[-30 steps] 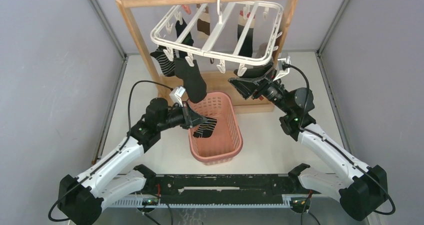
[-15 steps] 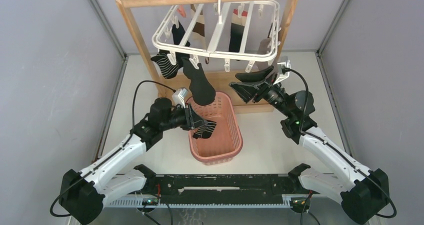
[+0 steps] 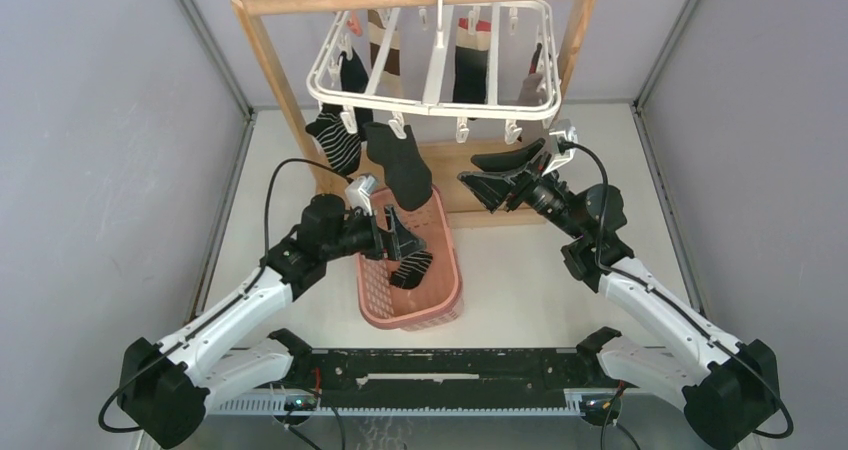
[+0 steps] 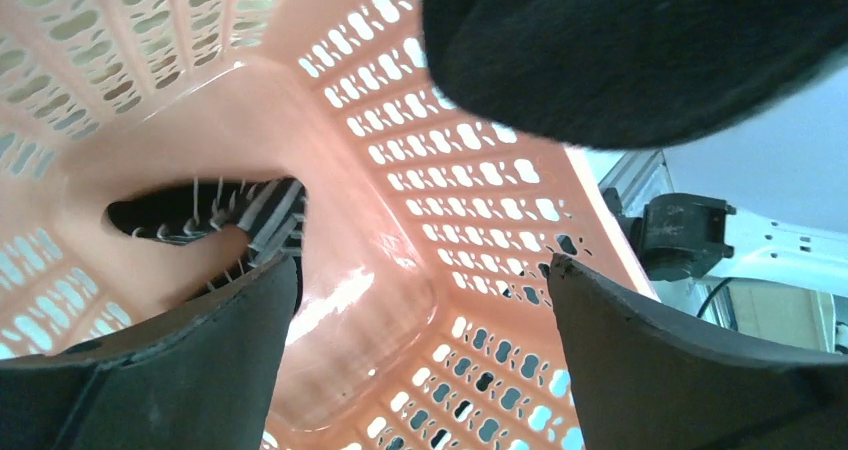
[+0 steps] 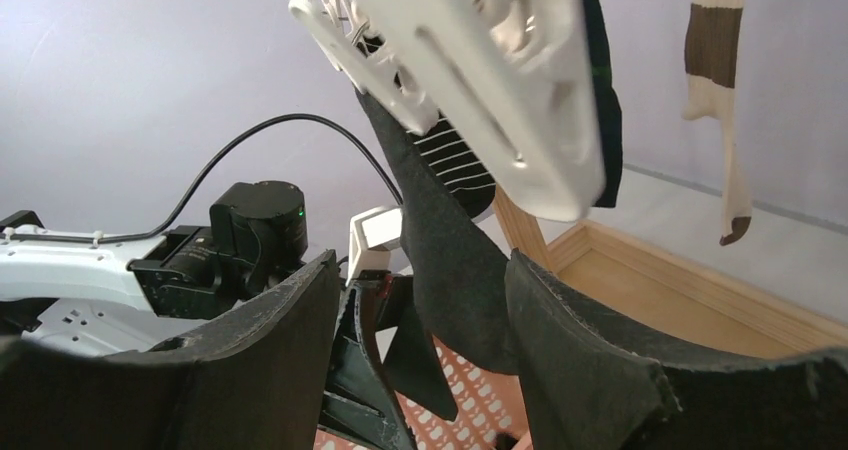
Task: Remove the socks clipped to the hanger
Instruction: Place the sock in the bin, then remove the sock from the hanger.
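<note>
Here the left end effector [image 3: 402,242], released, hovered inside the pink basket [image 3: 412,320] above a striped sock [image 3: 413,268]. The right end effector [image 3: 470,167], likewise released and empty, hung to the right of the basket. The hanger [image 3: 432,62], with socks [image 3: 400,170] clipped to it, hung above the basket.

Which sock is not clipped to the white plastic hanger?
The black white-striped sock lying in the pink plastic basket; the others hang clipped to the hanger.
</note>
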Controlling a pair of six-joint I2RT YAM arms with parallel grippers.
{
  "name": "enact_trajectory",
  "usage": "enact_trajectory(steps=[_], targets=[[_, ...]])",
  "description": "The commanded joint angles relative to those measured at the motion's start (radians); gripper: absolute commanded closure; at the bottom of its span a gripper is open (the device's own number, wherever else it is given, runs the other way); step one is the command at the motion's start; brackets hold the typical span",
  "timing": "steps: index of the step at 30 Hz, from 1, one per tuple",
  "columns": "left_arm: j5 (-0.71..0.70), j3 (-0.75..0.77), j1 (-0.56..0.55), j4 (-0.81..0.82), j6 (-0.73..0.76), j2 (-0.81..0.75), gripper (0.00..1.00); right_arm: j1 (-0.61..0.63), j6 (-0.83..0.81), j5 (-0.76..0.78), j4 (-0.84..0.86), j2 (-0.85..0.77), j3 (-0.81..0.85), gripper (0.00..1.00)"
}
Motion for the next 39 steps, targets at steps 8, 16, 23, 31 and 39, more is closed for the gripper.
enact_trajectory(steps=[8, 16, 23, 31, 39], targets=[[-0.033, 0.073, -0.007, -0.060, 0.033, -0.010, 0.00, 0.004, -0.041, 0.009, -0.003, -0.020, -0.015, 0.31], [-0.004, 0.151, -0.023, -0.077, 0.052, -0.021, 0.00, 0.008, -0.079, 0.030, -0.048, -0.018, -0.015, 0.31], [-0.005, 0.186, -0.027, -0.091, 0.053, -0.066, 0.00, 0.022, -0.115, 0.072, -0.094, -0.010, -0.014, 0.20], [-0.054, 0.181, -0.028, -0.143, 0.049, -0.145, 0.00, 0.046, -0.164, 0.071, -0.120, 0.055, 0.010, 0.05], [-0.154, 0.196, -0.029, -0.240, 0.062, -0.213, 0.00, 0.127, -0.262, 0.130, -0.162, 0.138, 0.071, 0.01]])
